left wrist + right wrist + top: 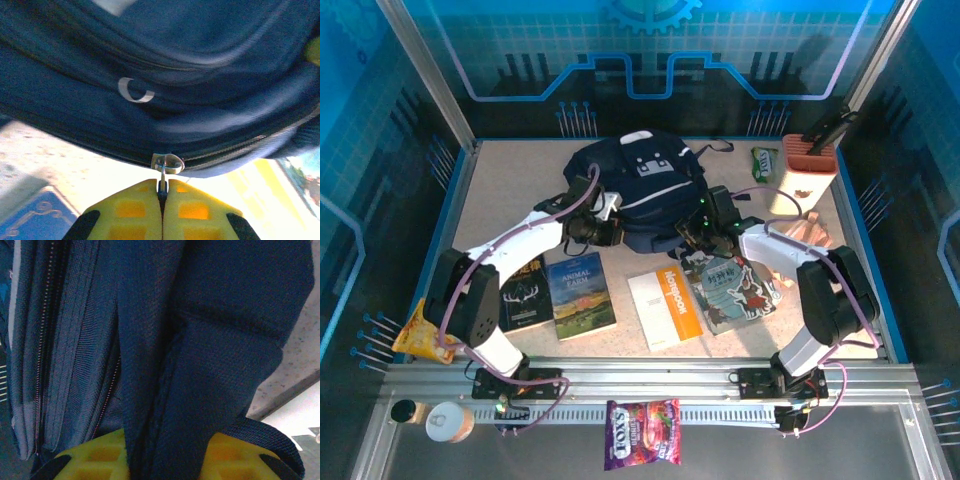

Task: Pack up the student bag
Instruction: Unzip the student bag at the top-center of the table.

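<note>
- Now: student bag (640, 190) lies on bench (510, 180), towards far side.
- Grip: left fingers (190, 205) clenched on zip pull (167, 164); right fingers (95, 455) clamp a fold of bag fabric.
- Step looks like unzipping: pull along zip line, not outward. Right side shd hold fabric taut, else bag drags w/ it.

The speckled beige worktop (510, 190) carries a navy striped fabric backpack (640, 190), a black book (525, 292), a landscape-covered paperback (579, 294), an orange-and-white notebook (664, 306) and a small green packet (765, 162).
</note>
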Motion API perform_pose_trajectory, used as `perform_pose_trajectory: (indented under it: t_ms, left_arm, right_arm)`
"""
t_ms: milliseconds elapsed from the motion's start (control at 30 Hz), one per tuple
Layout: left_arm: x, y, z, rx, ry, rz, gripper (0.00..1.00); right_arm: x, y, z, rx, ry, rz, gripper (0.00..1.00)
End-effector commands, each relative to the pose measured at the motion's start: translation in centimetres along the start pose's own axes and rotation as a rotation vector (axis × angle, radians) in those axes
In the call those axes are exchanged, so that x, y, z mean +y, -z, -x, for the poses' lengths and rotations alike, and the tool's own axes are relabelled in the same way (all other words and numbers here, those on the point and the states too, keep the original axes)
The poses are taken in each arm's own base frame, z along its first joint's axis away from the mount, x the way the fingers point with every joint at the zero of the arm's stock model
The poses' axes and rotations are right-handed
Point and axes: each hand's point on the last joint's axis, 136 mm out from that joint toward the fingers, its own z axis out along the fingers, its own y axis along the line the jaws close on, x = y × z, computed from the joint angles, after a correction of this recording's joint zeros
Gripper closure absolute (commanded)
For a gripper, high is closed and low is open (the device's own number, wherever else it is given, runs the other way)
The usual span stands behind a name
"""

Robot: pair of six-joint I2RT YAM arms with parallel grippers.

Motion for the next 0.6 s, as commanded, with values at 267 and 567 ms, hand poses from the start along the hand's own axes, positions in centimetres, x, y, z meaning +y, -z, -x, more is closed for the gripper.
perform_pose_trajectory:
  t_ms: [267,567]
  left_arm:
    - [8.0,1.4,5.4,-0.18,0.071,0.229,1.0]
    - [11.0,0.7,8.9,-0.291,0.123,0.236,1.0]
  right_arm:
    - [1.6,2.4,2.6,-0.098,0.068,0.043,0.74]
    - [3.1,3.4,2.4,-0.095,0.108,0.115,0.74]
